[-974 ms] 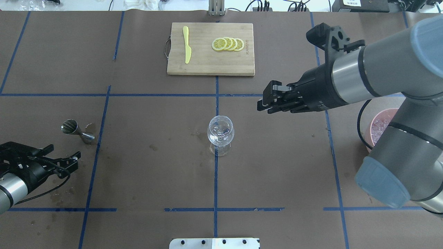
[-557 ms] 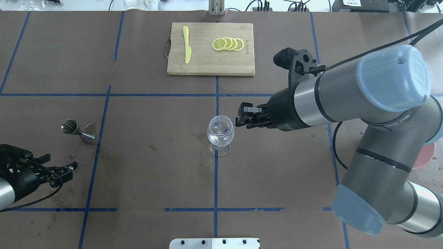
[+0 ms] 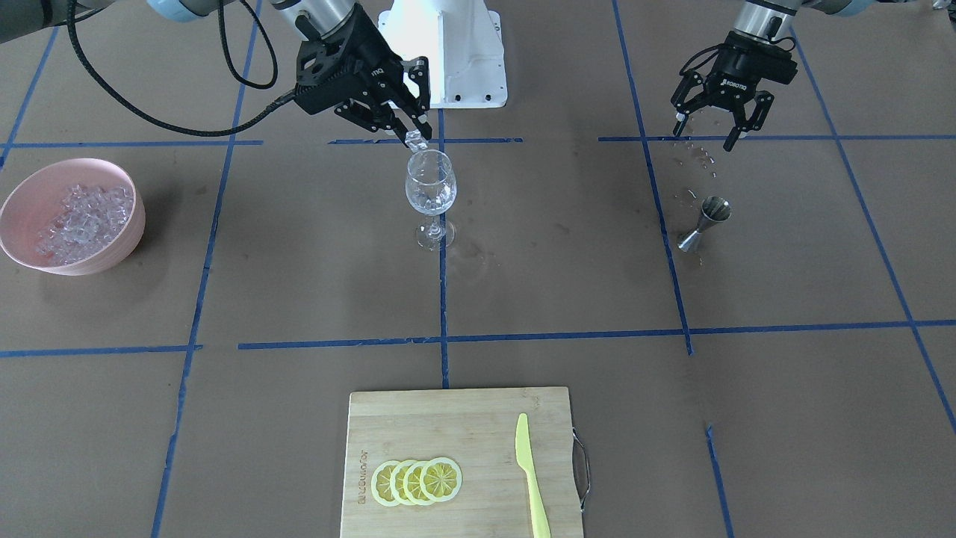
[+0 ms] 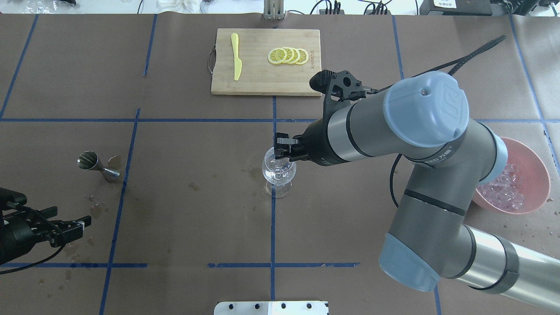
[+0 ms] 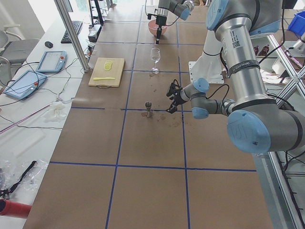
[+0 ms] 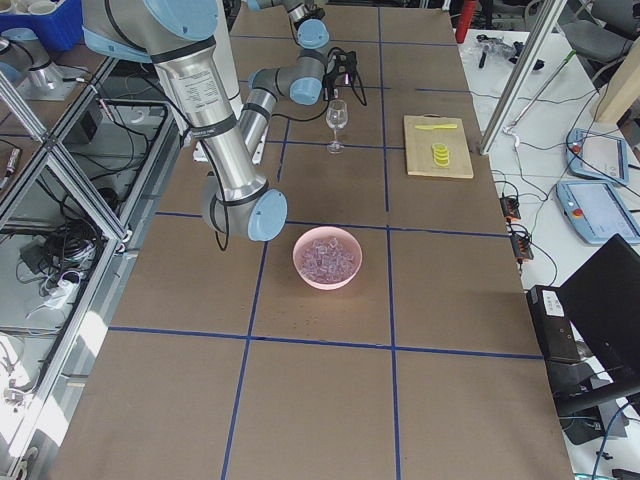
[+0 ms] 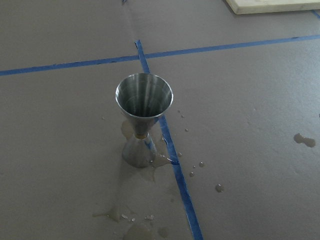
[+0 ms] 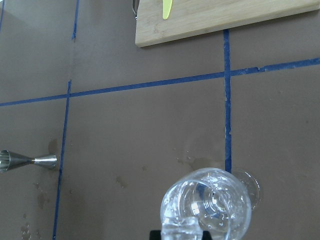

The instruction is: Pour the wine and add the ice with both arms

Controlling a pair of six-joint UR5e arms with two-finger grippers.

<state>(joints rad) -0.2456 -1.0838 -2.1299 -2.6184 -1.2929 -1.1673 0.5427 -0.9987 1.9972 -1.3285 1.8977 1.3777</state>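
A clear stemmed wine glass [image 4: 278, 171] stands at the table's middle and holds some ice; it also shows in the front view [image 3: 430, 187] and the right wrist view [image 8: 206, 210]. My right gripper [image 3: 413, 133] hangs just over the glass rim, shut on a clear ice cube [image 3: 415, 140]; from overhead the gripper [image 4: 282, 151] reaches over the rim. More ice cubes [image 3: 78, 218] lie heaped in a pink bowl [image 3: 22, 196]. My left gripper [image 3: 706, 137] is open and empty, on the robot's side of a steel jigger [image 3: 702, 223].
The jigger [image 7: 144, 117] stands upright among wet spots on the brown table cover. A wooden cutting board [image 4: 266, 83] at the far side carries lemon slices [image 4: 288, 56] and a yellow knife [image 4: 236, 56]. The pink bowl [image 4: 536, 164] sits by my right arm.
My right arm has swung left from the bowl side until its gripper is over the glass rim. My left gripper has drawn back from the jigger, towards the robot.
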